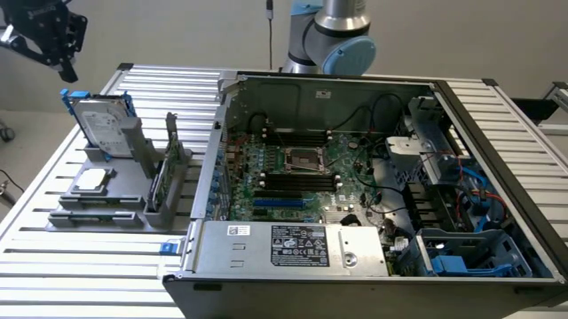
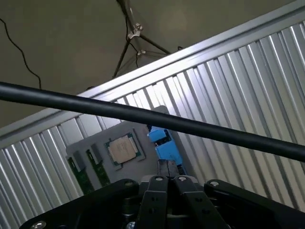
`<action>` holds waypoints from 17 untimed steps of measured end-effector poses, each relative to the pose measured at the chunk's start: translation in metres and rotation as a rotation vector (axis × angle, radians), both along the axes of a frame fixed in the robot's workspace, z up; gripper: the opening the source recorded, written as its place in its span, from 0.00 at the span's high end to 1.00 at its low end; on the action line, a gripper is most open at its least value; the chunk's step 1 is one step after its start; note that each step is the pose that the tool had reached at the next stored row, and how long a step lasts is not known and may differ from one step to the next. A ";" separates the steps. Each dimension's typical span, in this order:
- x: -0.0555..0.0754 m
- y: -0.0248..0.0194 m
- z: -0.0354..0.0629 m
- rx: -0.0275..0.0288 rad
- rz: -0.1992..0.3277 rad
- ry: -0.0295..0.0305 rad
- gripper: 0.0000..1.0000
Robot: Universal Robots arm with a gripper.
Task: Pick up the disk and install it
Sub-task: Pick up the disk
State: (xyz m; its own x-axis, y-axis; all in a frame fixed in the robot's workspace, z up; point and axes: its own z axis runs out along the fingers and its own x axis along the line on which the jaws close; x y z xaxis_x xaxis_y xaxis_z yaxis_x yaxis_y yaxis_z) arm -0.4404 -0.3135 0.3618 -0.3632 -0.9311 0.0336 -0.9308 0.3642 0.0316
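Clenched jaws grasping nothing, above the disk (image 1: 100, 126), ribbed aluminium counter (image 1: 80, 266), plain pale wall (image 1: 177, 33), disk propped in grey holder (image 1: 98, 216) beside open computer case (image 1: 337, 93), long axis pointing up, slightly tilted.

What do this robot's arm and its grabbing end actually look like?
The arm is a silver-grey metal tube with a round light-blue cap at its joint. The gripper is matte black and blocky, with silver screw heads and two slim black fingers. A black cable runs past it.
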 end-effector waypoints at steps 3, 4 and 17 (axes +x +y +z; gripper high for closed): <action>0.000 0.0000 -0.0011 0.0061 0.052 -0.0008 0.89; 0.000 0.0000 -0.0014 0.0084 0.069 -0.0009 0.89; 0.000 0.0003 -0.0050 0.0291 0.265 -0.0017 0.89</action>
State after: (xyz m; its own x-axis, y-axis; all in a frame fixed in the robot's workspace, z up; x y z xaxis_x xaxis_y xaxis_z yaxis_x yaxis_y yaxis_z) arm -0.4404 -0.3131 0.3567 -0.1068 -0.9943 0.0051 -0.9936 0.1069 0.0369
